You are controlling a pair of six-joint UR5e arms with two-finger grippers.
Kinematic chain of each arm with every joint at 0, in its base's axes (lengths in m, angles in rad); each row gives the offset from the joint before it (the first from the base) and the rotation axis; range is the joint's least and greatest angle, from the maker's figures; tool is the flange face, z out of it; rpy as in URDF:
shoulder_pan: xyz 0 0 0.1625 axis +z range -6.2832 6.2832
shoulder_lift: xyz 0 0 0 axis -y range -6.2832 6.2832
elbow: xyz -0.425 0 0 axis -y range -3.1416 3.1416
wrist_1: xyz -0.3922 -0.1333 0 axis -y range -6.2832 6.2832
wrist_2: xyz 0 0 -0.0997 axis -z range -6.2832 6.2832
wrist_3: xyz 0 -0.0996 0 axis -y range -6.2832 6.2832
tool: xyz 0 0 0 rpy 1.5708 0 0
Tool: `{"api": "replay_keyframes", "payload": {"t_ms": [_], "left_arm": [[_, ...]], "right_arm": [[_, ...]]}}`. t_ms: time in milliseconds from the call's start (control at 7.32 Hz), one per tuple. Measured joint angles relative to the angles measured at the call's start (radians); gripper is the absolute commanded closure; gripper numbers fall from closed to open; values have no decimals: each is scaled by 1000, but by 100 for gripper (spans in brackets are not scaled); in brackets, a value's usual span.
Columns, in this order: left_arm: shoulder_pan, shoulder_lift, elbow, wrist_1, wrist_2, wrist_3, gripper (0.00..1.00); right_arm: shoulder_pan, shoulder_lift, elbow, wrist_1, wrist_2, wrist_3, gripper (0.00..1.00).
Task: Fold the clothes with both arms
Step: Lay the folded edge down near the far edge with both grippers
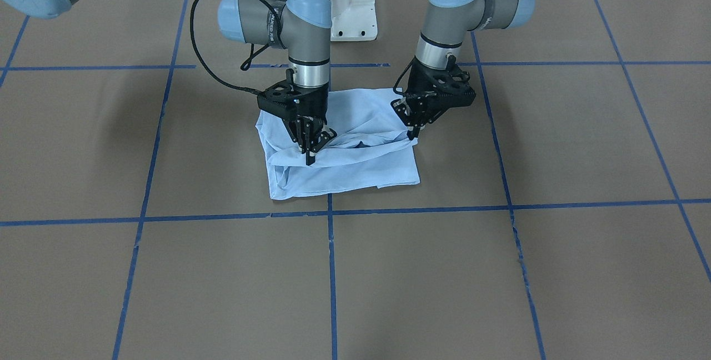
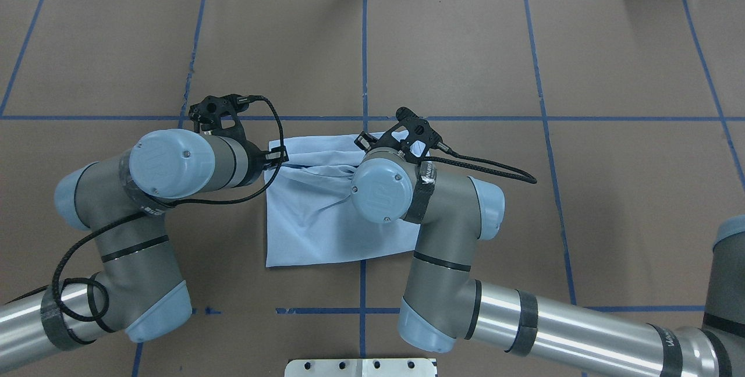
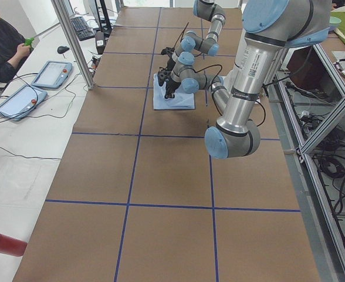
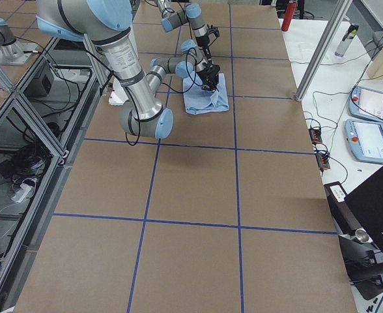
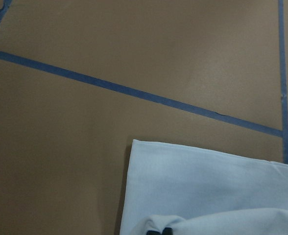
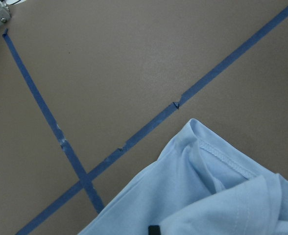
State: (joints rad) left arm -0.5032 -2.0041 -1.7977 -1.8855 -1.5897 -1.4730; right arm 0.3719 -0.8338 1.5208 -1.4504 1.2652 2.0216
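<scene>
- My left gripper (image 1: 412,133) is pinched closed on the shirt's (image 1: 355,170) left edge.
- My right gripper (image 1: 309,155) is clamped on a raised fold.
- The shirt lies bunched mid-table (image 1: 500,271), across a blue tape line (image 1: 331,232).
- The lettering (image 1: 274,22) on my right wrist is too small to read.

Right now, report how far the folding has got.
Done: the T-shirt already lies as a compact layered rectangle. In hand: the left tool and right tool each pinch a raised fold across its middle. Left: lay that fold down and release.
</scene>
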Motion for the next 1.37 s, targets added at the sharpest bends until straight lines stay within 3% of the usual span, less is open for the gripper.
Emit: {"api": "replay_keyframes", "payload": {"t_ms": [684,820,957,1094,1367], "left_arm": [[-60,-62,98,-46,-4,52,100],[-63,-71,119,-58,-4,55,100],[-64,-88,152,-72,-4,56,46],[-65,-103,178,-91,-4,63,0],[-73,-108,188,-113,-12,140,0]], "right_arm": [[14,1,-19,13,3,-33,100],[14,1,-19,12,3,-34,71],[15,1,-19,12,3,-42,1],[15,1,-19,12,3,-67,0],[31,3,-15,12,19,-151,0]]}}
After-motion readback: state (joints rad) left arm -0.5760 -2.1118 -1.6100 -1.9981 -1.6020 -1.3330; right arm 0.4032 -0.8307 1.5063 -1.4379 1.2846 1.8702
